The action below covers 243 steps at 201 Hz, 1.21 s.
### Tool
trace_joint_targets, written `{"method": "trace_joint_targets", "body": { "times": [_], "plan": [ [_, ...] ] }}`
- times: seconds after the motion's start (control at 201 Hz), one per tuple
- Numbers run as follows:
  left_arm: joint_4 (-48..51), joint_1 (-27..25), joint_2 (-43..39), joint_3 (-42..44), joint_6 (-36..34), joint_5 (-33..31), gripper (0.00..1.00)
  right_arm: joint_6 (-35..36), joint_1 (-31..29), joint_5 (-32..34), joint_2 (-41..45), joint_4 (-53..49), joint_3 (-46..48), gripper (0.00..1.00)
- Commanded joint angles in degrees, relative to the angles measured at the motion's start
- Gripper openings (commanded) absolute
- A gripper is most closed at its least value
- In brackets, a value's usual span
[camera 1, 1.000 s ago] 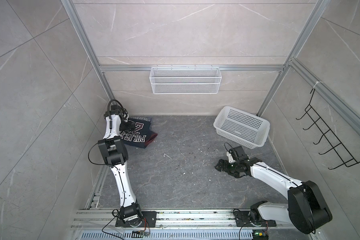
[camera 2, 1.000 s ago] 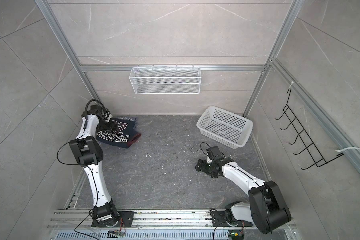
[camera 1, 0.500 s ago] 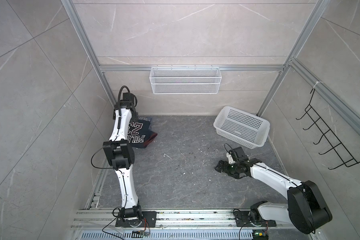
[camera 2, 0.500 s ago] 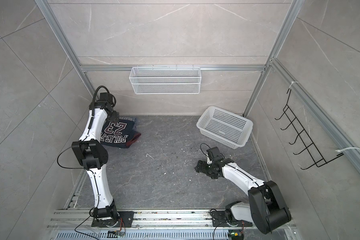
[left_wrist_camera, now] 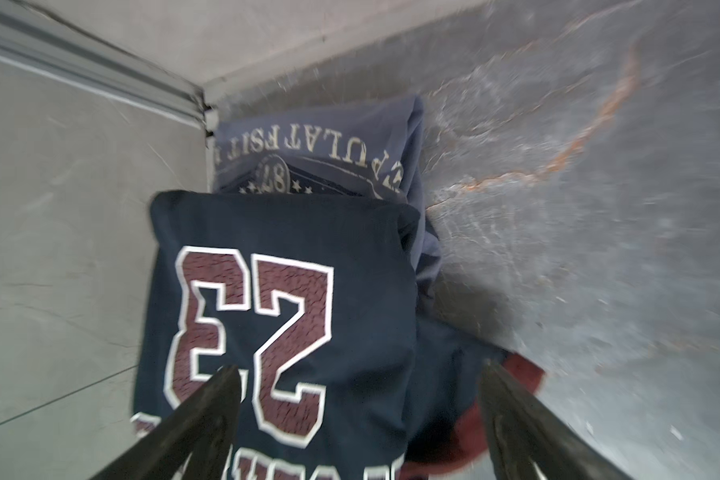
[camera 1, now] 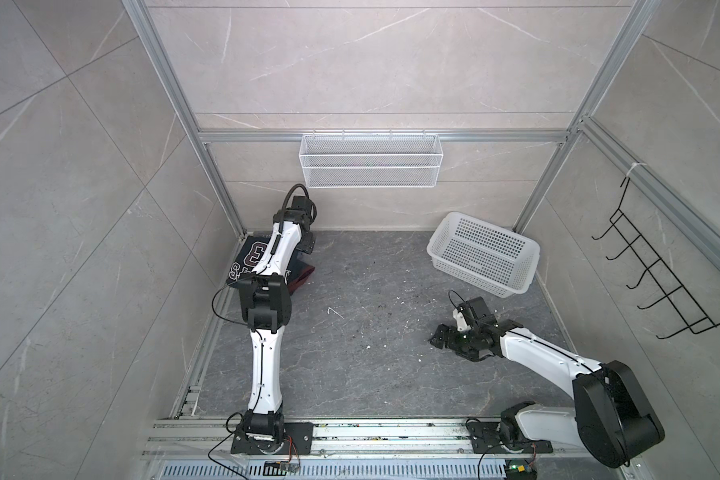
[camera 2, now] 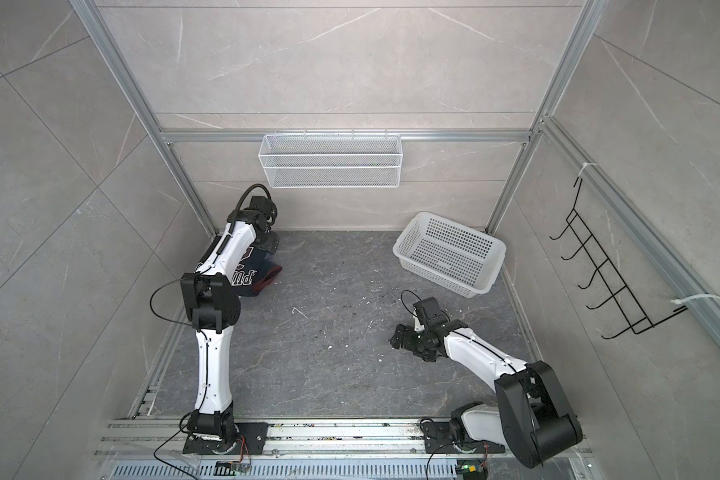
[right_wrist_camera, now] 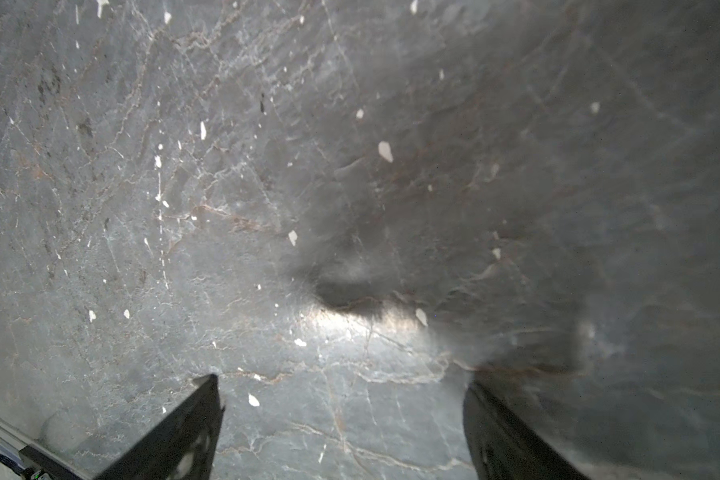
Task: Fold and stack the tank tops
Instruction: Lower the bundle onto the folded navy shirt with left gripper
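The navy top (left_wrist_camera: 283,232) lay on the slate-blue top (left_wrist_camera: 316,137) in the far-left corner of the worktop (camera 1: 371,332), lengthwise along the side wall. The left hand (left_wrist_camera: 358,368) hung directly above, jaws wide, holding nothing. The right hand (right_wrist_camera: 342,380), equally wide and empty, hovered well apart, nearer the white basket (camera 1: 481,279). Nothing stood between.

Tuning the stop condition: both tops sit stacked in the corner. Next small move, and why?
Probably lift the left gripper up and away. The navy top lies folded on the blue top, that gripper hangs open above them holding nothing, and the right gripper is open over bare floor.
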<state>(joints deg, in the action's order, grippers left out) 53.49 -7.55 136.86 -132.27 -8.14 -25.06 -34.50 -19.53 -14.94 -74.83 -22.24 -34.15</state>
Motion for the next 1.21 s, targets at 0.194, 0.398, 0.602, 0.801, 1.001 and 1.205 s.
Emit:
{"method": "trace_joint_targets", "body": {
  "times": [0.194, 0.398, 0.602, 0.801, 1.001, 1.205],
  "plan": [
    [-4.3, 0.0, 4.7, -0.3, 1.5, -3.6, 0.81, -1.1, -0.2, -1.2, 0.2, 1.4, 1.8, 0.92],
    [-7.0, 0.0, 5.8, -0.1, 1.0, -6.6, 0.59, -1.2, -0.2, -1.7, 0.1, 1.6, 2.1, 0.92],
    [-9.0, 0.0, 6.4, 0.2, 0.8, -7.6, 0.37, -1.2, -0.2, -1.7, 1.0, 1.1, 2.4, 0.92],
    [-10.0, 0.0, 5.1, 1.2, 0.6, -7.9, 0.19, -1.1, -0.2, -1.6, 1.6, 0.7, 2.5, 0.92],
    [-17.2, 0.0, -7.4, 11.6, 0.8, -7.2, 0.08, -1.1, -0.2, -1.6, 1.5, 0.7, 2.4, 0.92],
    [-21.6, 0.0, -20.2, 22.8, 1.3, -4.7, 0.06, -1.1, -0.2, -1.8, 0.6, 1.3, 2.3, 0.92]
  ]
}}
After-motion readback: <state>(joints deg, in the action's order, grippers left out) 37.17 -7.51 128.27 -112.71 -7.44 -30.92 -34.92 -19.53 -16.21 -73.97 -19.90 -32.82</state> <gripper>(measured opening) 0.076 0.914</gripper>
